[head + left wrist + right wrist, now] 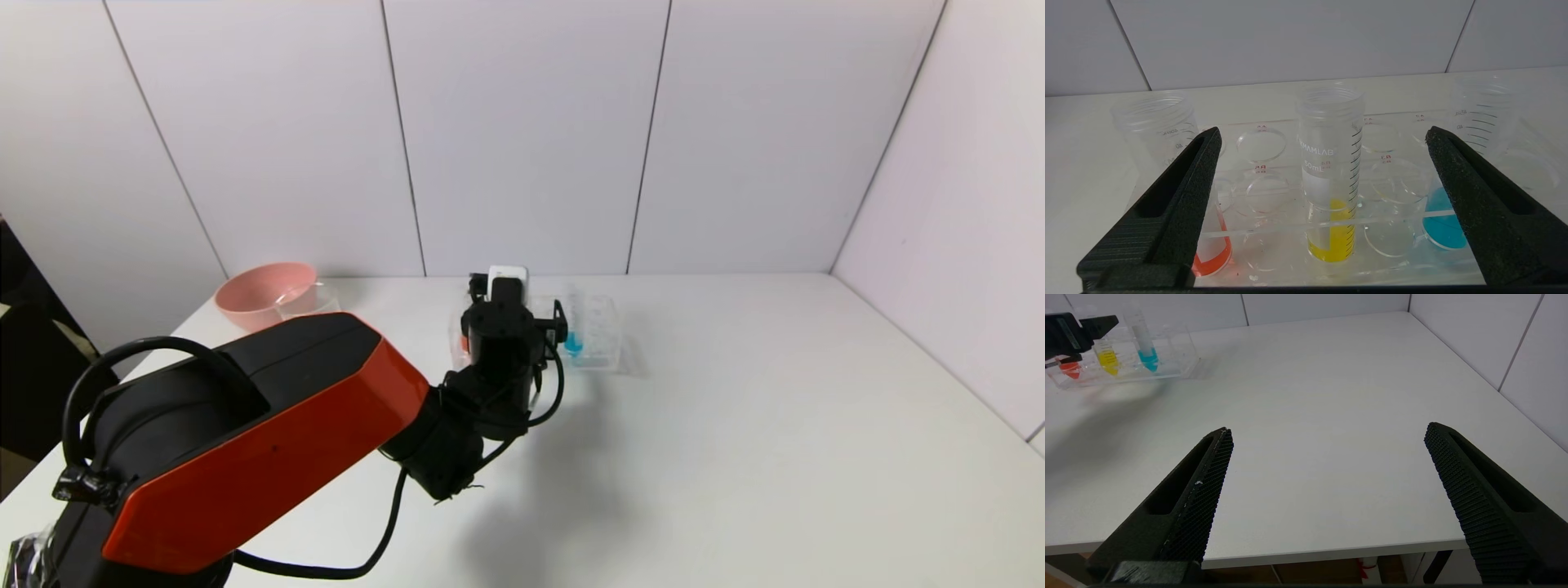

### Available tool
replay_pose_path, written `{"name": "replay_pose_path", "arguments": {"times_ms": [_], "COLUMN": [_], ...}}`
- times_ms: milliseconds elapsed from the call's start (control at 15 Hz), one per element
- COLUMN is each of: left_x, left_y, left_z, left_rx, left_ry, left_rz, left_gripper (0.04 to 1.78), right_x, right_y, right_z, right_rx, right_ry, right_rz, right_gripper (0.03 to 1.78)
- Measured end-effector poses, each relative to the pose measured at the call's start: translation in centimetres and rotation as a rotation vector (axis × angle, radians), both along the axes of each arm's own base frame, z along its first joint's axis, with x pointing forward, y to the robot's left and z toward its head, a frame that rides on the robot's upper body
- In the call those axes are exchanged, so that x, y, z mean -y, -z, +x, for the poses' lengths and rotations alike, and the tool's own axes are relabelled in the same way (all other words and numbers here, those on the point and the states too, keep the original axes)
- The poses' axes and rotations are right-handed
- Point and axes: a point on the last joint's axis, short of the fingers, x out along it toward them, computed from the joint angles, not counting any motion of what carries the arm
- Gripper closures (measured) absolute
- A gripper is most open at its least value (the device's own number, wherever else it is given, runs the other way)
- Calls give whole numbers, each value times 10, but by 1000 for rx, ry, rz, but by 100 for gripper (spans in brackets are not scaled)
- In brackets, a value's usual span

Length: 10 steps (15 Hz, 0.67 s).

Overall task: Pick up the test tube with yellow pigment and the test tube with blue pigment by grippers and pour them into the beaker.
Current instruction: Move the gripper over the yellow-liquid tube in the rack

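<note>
The yellow-pigment tube (1331, 228) stands upright in the clear rack (1274, 230), with the blue-pigment tube (1443, 230) beside it. My left gripper (1323, 134) is open at the rack. The yellow tube is centred in its gap and touches neither finger. In the head view the left gripper (502, 322) hides the yellow tube, and the blue tube (574, 343) shows beside it. The beaker (309, 299) stands far left, against the pink bowl. My right gripper (1327, 430) is open and empty over the table's near edge, out of the head view.
A red-tipped tube (1214, 253) stands in the rack, partly behind one left finger. A pink bowl (265, 294) sits at the back left. The right wrist view shows the rack (1180, 363) far off. White walls close the back and right sides.
</note>
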Motion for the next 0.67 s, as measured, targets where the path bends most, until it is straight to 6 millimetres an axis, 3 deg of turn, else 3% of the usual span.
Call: {"name": "replay_pose_path", "arguments": {"times_ms": [667], "left_x": [-2], "left_y": [0], "left_z": [7], "left_rx": [-4], "left_ry": [-18], "left_rz": [3], "left_gripper": [8], "right_x": [0], "right_y": [0], "right_z": [0], "right_rx": [0], "right_ry": [0], "right_rz": [0], "right_gripper": [10]}}
